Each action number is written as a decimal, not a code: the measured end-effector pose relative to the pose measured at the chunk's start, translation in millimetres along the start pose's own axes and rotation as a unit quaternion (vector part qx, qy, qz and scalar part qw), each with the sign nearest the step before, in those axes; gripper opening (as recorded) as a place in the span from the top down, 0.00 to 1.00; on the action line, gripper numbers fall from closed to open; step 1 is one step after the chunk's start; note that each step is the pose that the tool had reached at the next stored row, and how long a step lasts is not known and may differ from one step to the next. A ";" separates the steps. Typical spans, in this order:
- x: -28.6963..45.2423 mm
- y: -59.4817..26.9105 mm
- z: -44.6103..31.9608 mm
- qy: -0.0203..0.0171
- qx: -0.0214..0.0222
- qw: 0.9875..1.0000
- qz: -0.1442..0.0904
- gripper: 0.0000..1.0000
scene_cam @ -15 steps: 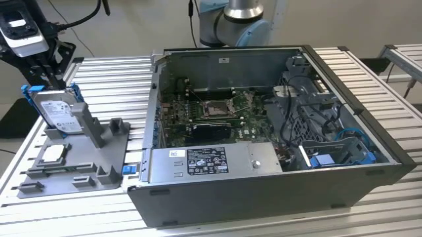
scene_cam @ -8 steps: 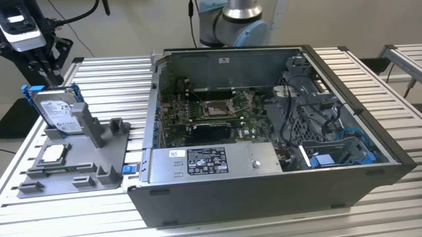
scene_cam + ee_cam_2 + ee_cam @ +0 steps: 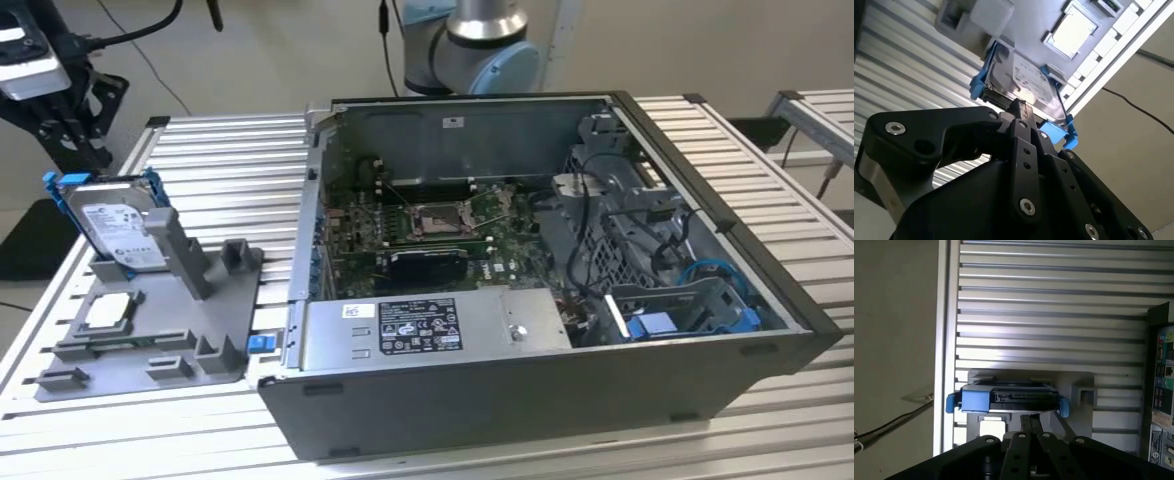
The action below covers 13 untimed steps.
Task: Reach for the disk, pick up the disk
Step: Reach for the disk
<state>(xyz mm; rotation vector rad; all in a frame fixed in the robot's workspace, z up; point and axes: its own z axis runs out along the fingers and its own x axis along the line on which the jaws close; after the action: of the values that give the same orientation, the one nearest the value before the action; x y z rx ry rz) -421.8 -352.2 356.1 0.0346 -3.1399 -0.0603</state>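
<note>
While the grey holder sits on the table, the disk stands upright in its slot.
1 silver chip lies in another recess; the end effector, closed together, hovers just above the disk, whose lower edge the holder hides.
</note>
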 end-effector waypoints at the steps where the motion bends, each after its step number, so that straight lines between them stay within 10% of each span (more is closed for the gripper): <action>1: 2.6 1.0 0.1 0.000 0.000 1.000 0.000 1.00; 13: 34.6 4.6 1.1 0.000 0.000 1.000 -0.003 1.00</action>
<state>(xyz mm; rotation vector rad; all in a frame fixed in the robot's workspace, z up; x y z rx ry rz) -456.5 -348.4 355.2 0.0452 -3.1396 -0.0603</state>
